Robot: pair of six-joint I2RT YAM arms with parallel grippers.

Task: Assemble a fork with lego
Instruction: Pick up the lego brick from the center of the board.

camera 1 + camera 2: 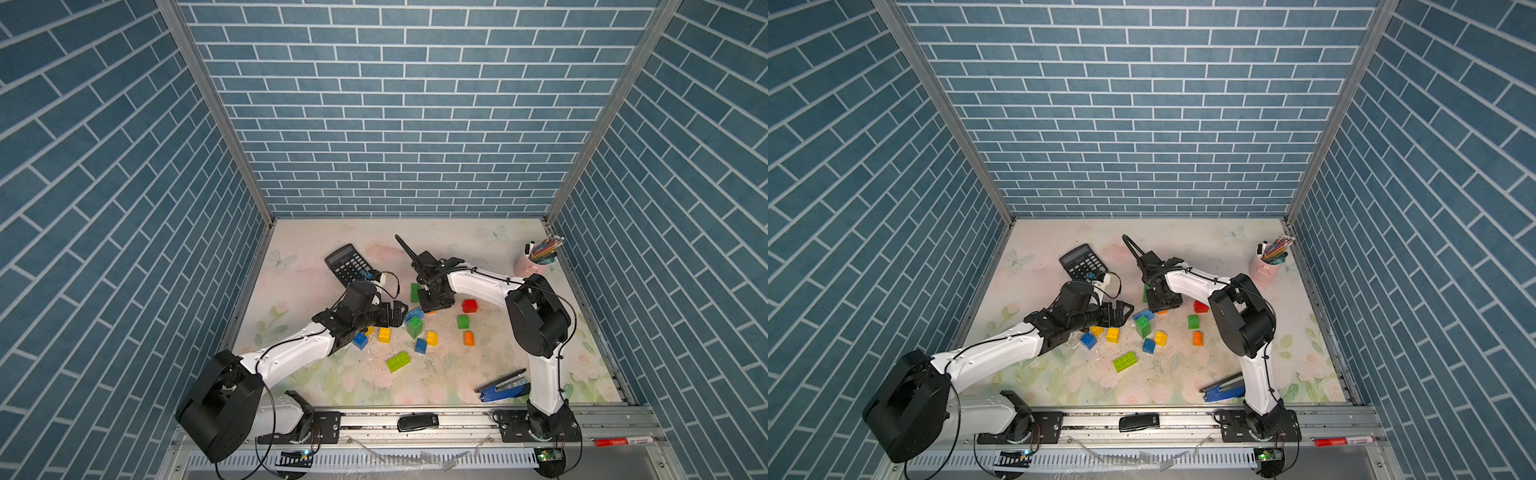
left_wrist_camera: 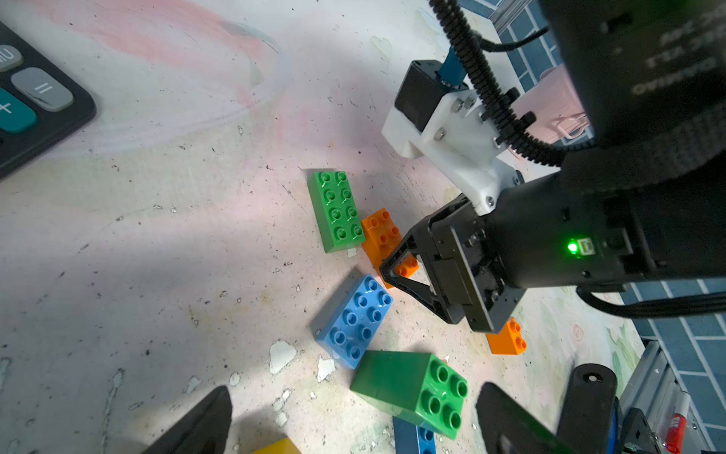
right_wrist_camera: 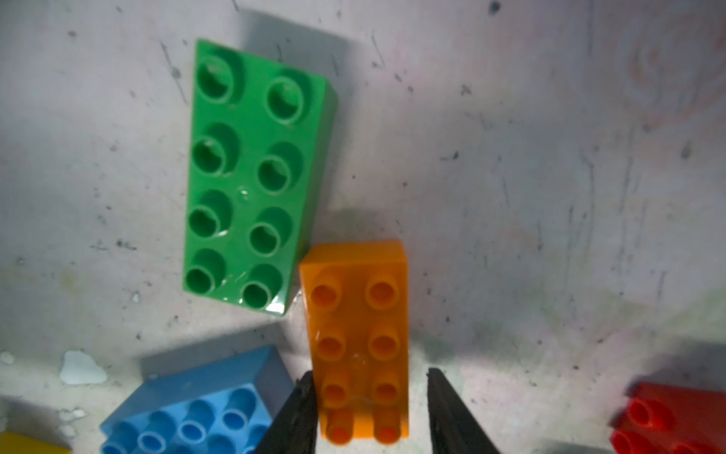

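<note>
Orange lego brick [image 3: 359, 334] lies between narrow right gripper [image 3: 369, 371] jaws; off-centre closing may swivel it against 11 o'clock green brick [image 3: 251, 173].

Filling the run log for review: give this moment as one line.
right gripper: open, astride long orange brick on table | left gripper: open, empty, near tall green brick | assembly: none visible

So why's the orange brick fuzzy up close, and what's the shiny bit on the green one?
In the right wrist view the long orange brick sits near the lens, so its near end goes soft; the long green brick has white glare on one corner. In the left wrist view the black arm casing is blurred too.
</note>
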